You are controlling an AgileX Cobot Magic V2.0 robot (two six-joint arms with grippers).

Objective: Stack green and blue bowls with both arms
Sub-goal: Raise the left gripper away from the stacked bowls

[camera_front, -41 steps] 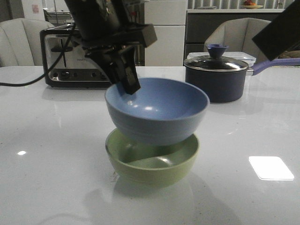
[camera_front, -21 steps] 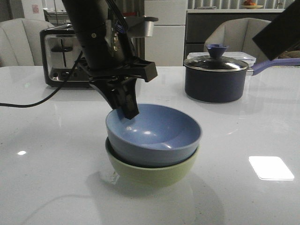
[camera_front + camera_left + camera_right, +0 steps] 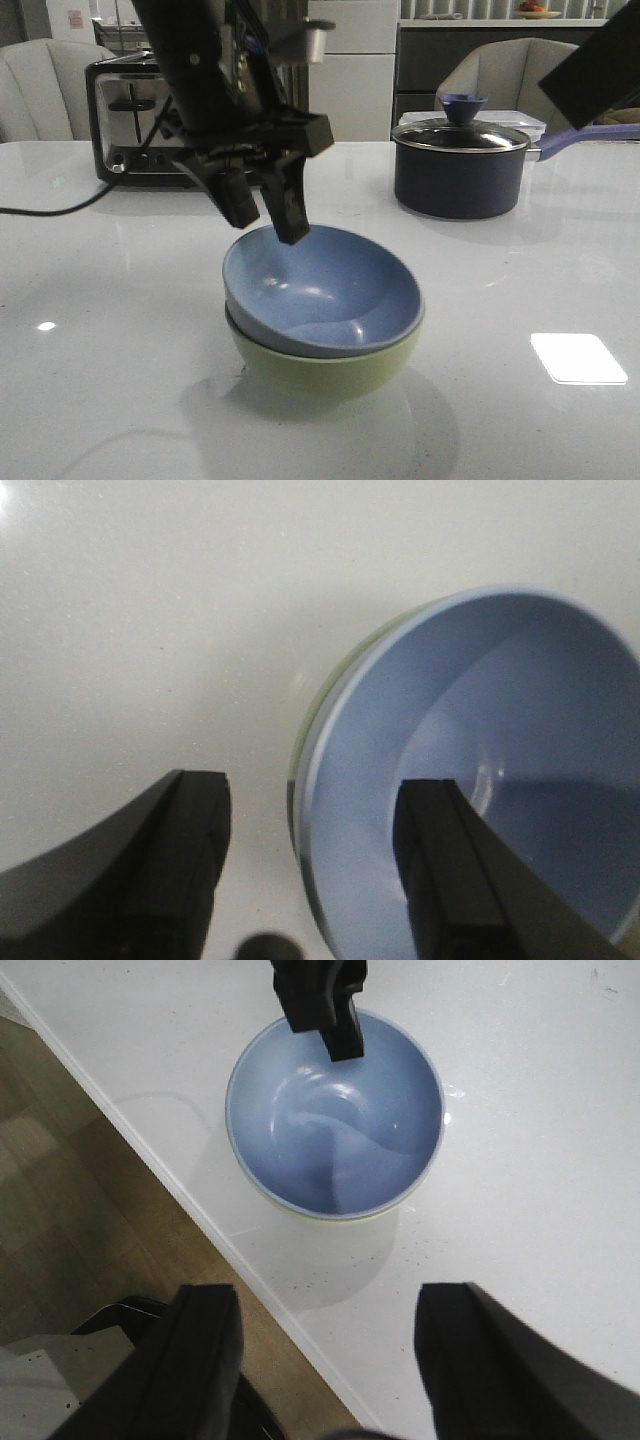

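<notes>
With its jaws spread and nothing between them, the left tool (image 3: 266,212) hangs just above the far-left rim of the blue bowl (image 3: 320,292), one finger over the inside and one outside, as a rim pinch let go would leave them. That bowl sits nested, slightly tilted, inside the green bowl (image 3: 325,364) on the white bench (image 3: 520,300). The right tool (image 3: 325,1360) waits high, released and empty, apparently clear of the stack. The stacking looks done.
</notes>
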